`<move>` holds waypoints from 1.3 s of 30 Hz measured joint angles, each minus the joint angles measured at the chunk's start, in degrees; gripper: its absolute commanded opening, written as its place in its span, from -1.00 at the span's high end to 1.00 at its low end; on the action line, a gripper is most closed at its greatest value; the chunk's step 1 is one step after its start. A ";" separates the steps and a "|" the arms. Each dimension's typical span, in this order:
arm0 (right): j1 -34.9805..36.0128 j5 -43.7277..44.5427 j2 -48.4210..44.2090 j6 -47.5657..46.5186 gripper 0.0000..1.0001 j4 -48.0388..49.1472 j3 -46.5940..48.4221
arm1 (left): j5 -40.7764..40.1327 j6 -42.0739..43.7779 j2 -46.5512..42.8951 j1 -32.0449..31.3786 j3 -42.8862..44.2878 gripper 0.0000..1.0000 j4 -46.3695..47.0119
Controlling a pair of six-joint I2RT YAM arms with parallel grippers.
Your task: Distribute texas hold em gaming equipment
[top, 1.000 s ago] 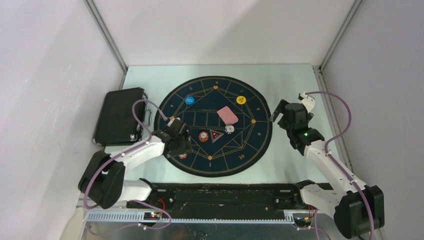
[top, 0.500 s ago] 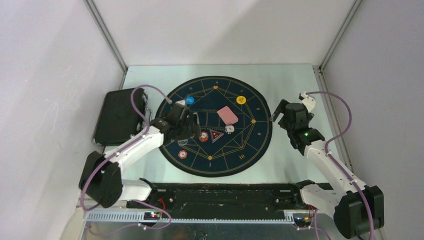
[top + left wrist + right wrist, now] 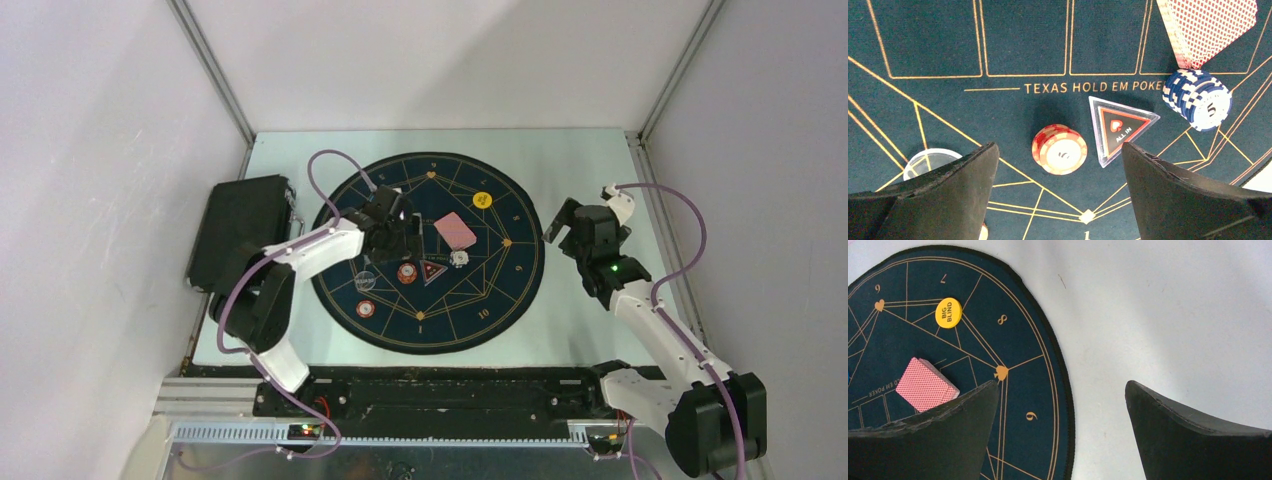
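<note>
Top view: round dark mat [image 3: 450, 310], gold line-work, on pale surface [image 3: 580, 160]; pink card deck [image 3: 455, 232] near mat centre
Left wrist view: left fingers [image 3: 948, 195] spread, empty, flanking ridged red-white chip stack [image 3: 1059, 149] mid-mat; clear triangular token [image 3: 1118, 129] reads "ALL IN"; blue-white stack [image 3: 1198, 98] marked "5"; translucent disc [image 3: 928, 160] half hidden
Right wrist view: right fingers [image 3: 1188, 440] spread, empty, at mat's right rim; yellow disc [image 3: 948, 313] reads "BIG BLIND"
</note>
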 measured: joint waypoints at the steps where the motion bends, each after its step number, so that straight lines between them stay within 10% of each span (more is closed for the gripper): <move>1: -0.09 0.00 0.00 0.00 -1.00 -0.02 0.00 | 0.02 0.09 0.61 -0.07 0.35 -0.93 -0.04; 39: -0.72 -1.11 0.13 0.02 -1.00 0.00 0.00 | 1.01 1.49 8.00 -2.45 2.62 0.33 -2.91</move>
